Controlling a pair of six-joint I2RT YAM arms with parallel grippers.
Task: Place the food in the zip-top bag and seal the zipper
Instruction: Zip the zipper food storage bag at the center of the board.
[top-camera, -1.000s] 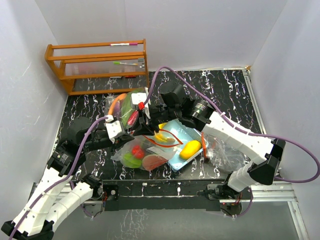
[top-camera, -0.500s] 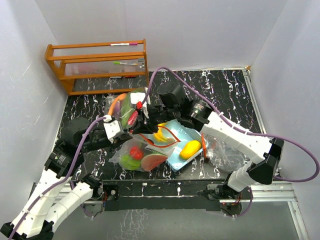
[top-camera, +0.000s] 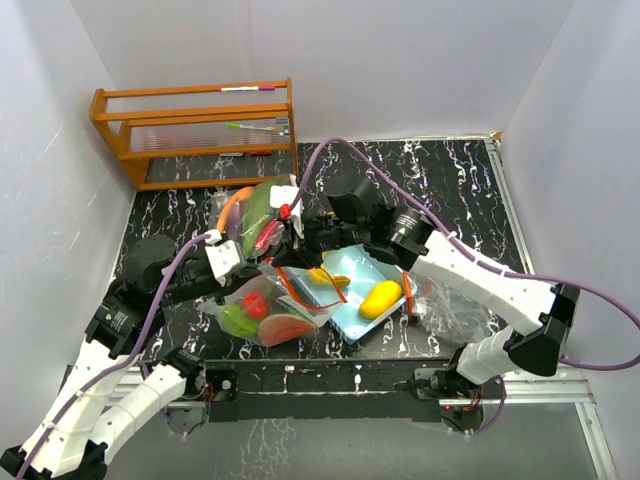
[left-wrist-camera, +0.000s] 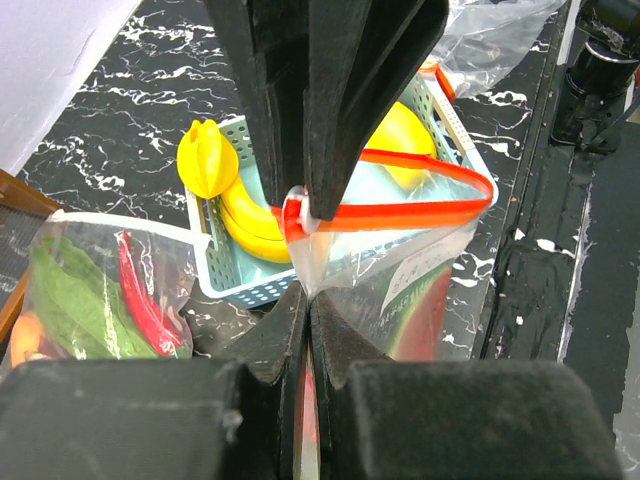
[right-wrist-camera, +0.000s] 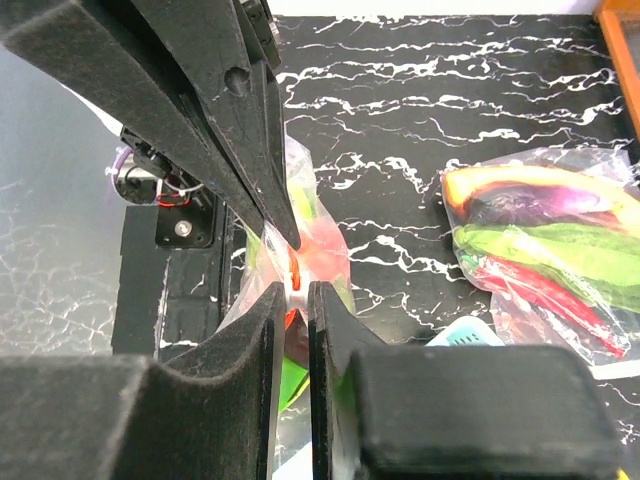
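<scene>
The zip-top bag (top-camera: 262, 316) lies at the front centre and holds food: a watermelon slice (top-camera: 286, 328), a green piece (top-camera: 237, 320) and a red piece (top-camera: 255, 303). Its red zipper (left-wrist-camera: 420, 190) gapes open over the basket. My left gripper (left-wrist-camera: 307, 296) is shut on the bag's top edge beside the zipper's end. My right gripper (right-wrist-camera: 297, 291) faces it, shut on the white zipper slider (left-wrist-camera: 299, 214). From above, the left gripper (top-camera: 272, 268) and the right gripper (top-camera: 290, 250) meet tip to tip. Yellow bananas (left-wrist-camera: 240, 215) and a yellow mango (top-camera: 380, 298) lie in the light-blue basket (top-camera: 350, 322).
A second clear bag (top-camera: 262, 215) behind the grippers holds a red chilli (left-wrist-camera: 140, 290), an aubergine (right-wrist-camera: 540, 205) and green pieces. A crumpled clear bag (top-camera: 452, 310) lies at the right. A wooden rack (top-camera: 195, 130) stands at the back left.
The right gripper's jaws have closed on the slider. The bag and the food in it have shifted to the left.
</scene>
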